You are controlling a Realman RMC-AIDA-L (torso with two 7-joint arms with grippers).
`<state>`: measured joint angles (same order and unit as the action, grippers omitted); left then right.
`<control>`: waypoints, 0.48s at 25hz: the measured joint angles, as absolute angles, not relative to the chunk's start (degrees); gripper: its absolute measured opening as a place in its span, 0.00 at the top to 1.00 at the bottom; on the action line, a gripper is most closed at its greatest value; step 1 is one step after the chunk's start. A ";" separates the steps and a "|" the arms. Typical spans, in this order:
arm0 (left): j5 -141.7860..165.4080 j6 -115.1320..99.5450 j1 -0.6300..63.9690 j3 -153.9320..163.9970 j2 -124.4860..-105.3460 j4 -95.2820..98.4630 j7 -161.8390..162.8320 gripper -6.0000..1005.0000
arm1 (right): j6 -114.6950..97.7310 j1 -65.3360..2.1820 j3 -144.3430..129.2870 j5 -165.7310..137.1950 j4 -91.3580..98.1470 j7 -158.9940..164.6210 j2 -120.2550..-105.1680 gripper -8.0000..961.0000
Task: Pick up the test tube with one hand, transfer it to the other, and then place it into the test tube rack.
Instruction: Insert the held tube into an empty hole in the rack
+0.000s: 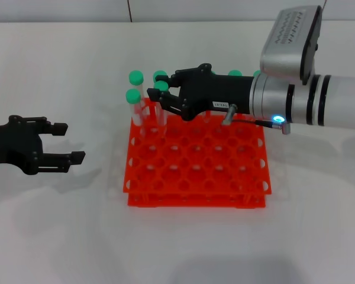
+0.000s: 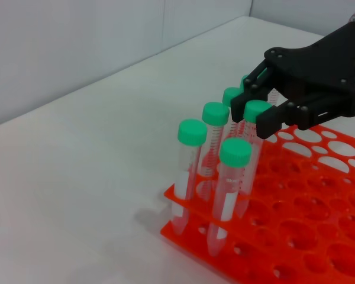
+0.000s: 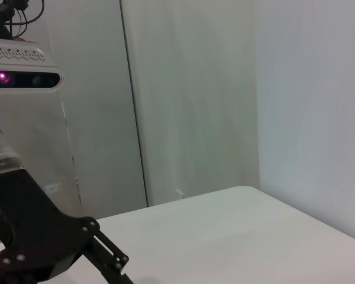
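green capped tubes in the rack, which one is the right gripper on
The test tube between the right gripper's fingers, in the rack's far left part. Its cap sits inside the fingers; the other tubes stand clear.

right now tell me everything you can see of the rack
The rack is bright orange-red plastic, square, in stacked tiers with a grid of round holes. It sits flat on the white table. Green-capped tubes stand upright along its far side; most holes are empty. The right hand hovers over its far left corner.

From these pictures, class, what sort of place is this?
Probably a laboratory test bench: an orange test tube rack holding green-capped tubes on a bare white table, with plain pale walls behind.
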<state>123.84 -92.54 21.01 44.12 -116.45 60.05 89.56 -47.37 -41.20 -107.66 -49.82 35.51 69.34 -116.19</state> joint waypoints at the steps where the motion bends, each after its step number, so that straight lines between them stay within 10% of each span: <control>1: 123.84 -92.54 21.03 44.12 -116.45 60.01 89.56 0.24 | -47.37 -41.26 -107.66 -49.83 35.50 69.34 -116.19 0.58; 12: 123.84 -92.54 21.11 44.03 -116.42 59.94 89.47 0.24 | -47.66 -41.56 -107.66 -49.84 35.50 69.32 -116.19 0.56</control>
<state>123.84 -92.54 21.11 44.03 -116.42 59.94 89.47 -47.66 -41.56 -107.66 -49.84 35.50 69.32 -116.19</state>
